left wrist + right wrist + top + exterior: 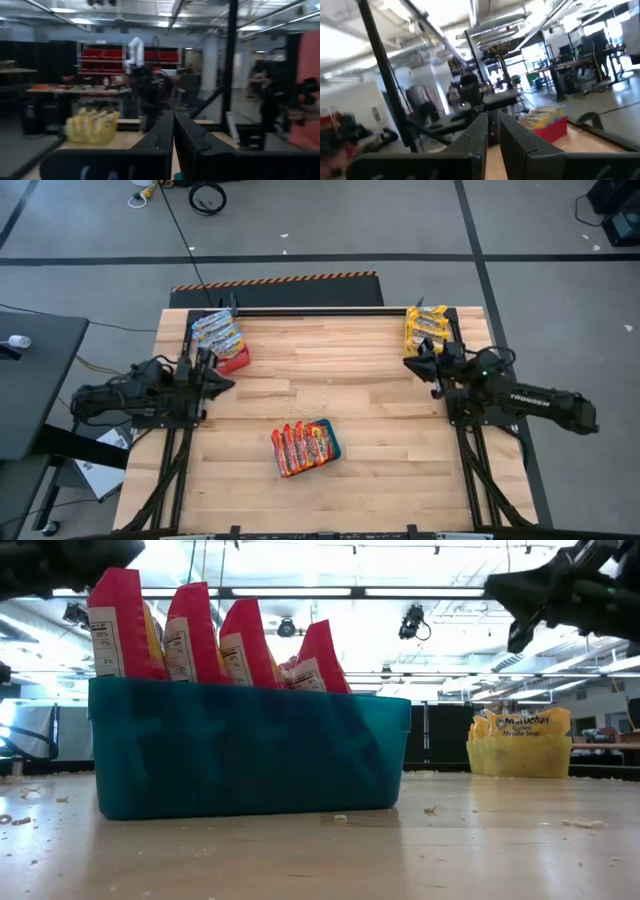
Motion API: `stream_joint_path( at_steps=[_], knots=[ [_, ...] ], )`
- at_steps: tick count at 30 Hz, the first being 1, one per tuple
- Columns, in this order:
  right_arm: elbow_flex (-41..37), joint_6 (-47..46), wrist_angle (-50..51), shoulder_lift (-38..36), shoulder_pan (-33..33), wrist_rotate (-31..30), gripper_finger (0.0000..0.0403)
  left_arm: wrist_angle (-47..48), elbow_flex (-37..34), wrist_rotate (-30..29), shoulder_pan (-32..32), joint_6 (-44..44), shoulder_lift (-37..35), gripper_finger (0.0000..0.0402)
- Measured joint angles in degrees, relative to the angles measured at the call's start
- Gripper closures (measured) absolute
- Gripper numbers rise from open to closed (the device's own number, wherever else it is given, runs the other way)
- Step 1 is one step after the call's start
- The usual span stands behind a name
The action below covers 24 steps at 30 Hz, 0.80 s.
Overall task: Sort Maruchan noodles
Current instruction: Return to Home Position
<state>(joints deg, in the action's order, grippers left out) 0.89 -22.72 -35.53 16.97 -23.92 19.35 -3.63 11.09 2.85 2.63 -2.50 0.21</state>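
Several red-orange noodle packets [300, 446] stand on edge in a teal tray [333, 442] at the table's middle near side; the low view shows them upright [200, 635] in the tray [250, 755]. Blue-trimmed packets [217, 331] fill a red bin [236, 360] at the far left. Yellow packets [426, 326] fill a yellow bin [520, 748] at the far right. My left gripper [222, 383] is shut and empty, just near of the red bin. My right gripper [412, 363] is part open and empty, just near of the yellow bin.
Crumbs lie scattered on the wooden table [300, 385] between the two arms. The middle of the table between the bins and the tray is bare wood. A black bar with a striped edge [280, 283] runs behind the table's far edge.
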Motion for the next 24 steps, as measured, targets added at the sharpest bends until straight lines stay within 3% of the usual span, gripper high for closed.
stream_joint_path(
  at_steps=[5,11,19,24],
  knots=[
    [0.04,0.92,3.35,-7.83,2.59,-5.05,0.0355,-5.53,-4.1,5.88,0.02,-2.8,-0.02,0.0383],
    [0.09,3.35,3.98,-10.62,10.58,-13.55,0.0357,-0.14,-4.15,9.46,0.0,-8.24,0.02,0.0383],
    [0.09,6.24,4.17,-9.11,28.88,-30.89,0.036,0.74,-4.13,6.0,0.02,-4.96,0.11,0.0383],
    [3.09,9.3,3.09,-8.17,40.87,-40.52,0.036,1.41,-4.13,5.69,0.02,-7.65,0.11,0.0383]
  ],
)
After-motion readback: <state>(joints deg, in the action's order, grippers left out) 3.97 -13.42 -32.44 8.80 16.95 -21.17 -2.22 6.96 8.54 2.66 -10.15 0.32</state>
